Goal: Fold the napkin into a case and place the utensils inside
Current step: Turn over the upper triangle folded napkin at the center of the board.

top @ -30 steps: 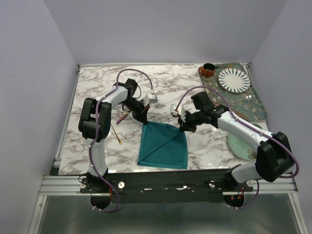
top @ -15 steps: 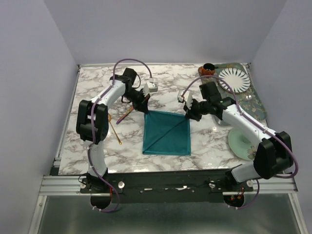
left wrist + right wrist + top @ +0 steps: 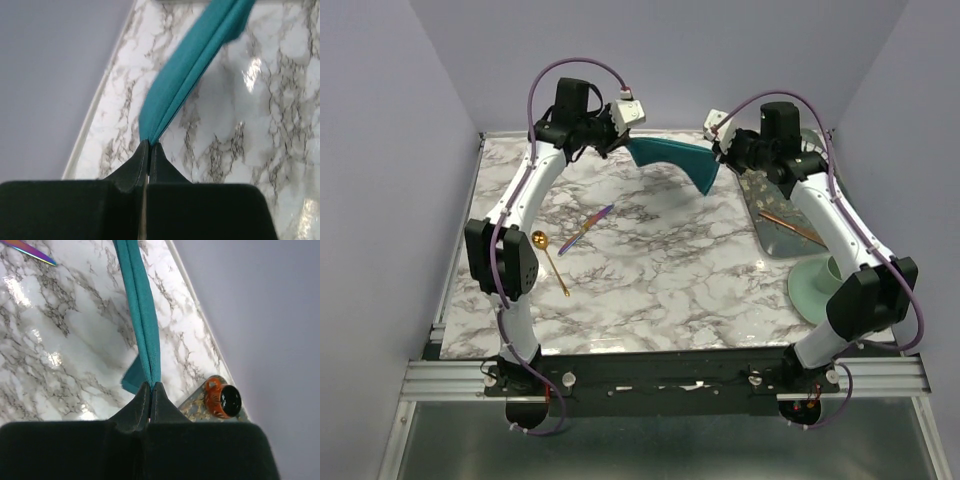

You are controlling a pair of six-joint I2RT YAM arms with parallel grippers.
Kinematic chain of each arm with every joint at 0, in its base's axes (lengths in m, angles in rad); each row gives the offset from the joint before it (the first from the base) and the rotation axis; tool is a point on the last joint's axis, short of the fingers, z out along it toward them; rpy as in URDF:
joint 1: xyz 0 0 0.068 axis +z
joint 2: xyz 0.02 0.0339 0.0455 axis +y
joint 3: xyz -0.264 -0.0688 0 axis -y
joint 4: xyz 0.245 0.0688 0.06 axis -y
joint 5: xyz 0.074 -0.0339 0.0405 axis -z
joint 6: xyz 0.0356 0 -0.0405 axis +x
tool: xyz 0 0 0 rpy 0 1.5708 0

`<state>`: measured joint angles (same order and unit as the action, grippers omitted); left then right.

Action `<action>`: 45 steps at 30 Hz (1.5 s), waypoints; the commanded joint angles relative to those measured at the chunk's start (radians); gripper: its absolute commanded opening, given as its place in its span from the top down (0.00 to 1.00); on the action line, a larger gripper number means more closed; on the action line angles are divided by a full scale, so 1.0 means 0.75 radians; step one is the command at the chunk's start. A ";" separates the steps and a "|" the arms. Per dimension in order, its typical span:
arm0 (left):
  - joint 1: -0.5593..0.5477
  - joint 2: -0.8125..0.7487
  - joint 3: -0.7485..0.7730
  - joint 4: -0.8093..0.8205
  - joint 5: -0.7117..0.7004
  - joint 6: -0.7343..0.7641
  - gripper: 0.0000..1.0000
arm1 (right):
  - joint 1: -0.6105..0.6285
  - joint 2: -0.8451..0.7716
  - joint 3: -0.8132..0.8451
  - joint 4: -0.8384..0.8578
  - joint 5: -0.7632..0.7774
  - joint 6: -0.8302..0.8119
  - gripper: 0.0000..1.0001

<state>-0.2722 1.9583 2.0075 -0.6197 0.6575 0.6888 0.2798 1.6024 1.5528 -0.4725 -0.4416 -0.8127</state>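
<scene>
The teal napkin (image 3: 675,157) hangs in the air over the far part of the table, stretched as a doubled band between both grippers. My left gripper (image 3: 625,143) is shut on its left end, with the cloth running away from the tips (image 3: 150,145) as a folded strip (image 3: 195,65). The right gripper (image 3: 720,155) pinches the other end (image 3: 151,386), and a loose corner of the napkin (image 3: 140,305) droops below it. Both utensils lie on the marble at left: the iridescent purple one (image 3: 585,230) and the gold spoon (image 3: 548,258). No folded case shows.
A patterned placemat (image 3: 780,205) lies at the right with copper-pink sticks (image 3: 790,227) on it. A pale green saucer (image 3: 817,285) sits at the right edge. An orange cup (image 3: 222,399) stands at the far right corner. Grey walls enclose the table.
Both arms have lifted the napkin off the table's middle and carried it up toward the far wall. It lay flat as a square; now it hangs bunched between the grippers.
</scene>
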 commanded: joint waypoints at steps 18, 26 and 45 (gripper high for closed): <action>-0.234 -0.496 -1.363 0.285 -0.144 0.178 1.00 | 0.189 -0.296 -1.023 0.102 -0.021 -0.354 0.99; -0.310 -0.564 -1.454 0.198 -0.149 0.137 1.00 | 0.269 -0.349 -1.136 0.076 -0.019 -0.358 0.99; -0.046 -0.451 -1.053 0.024 -0.029 -0.417 0.45 | 0.212 -0.270 -0.741 -0.339 0.000 0.181 0.24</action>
<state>-0.3588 1.5494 1.1675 -0.6777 0.6697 0.5945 0.4938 1.3052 0.8925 -0.6250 -0.4274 -0.8791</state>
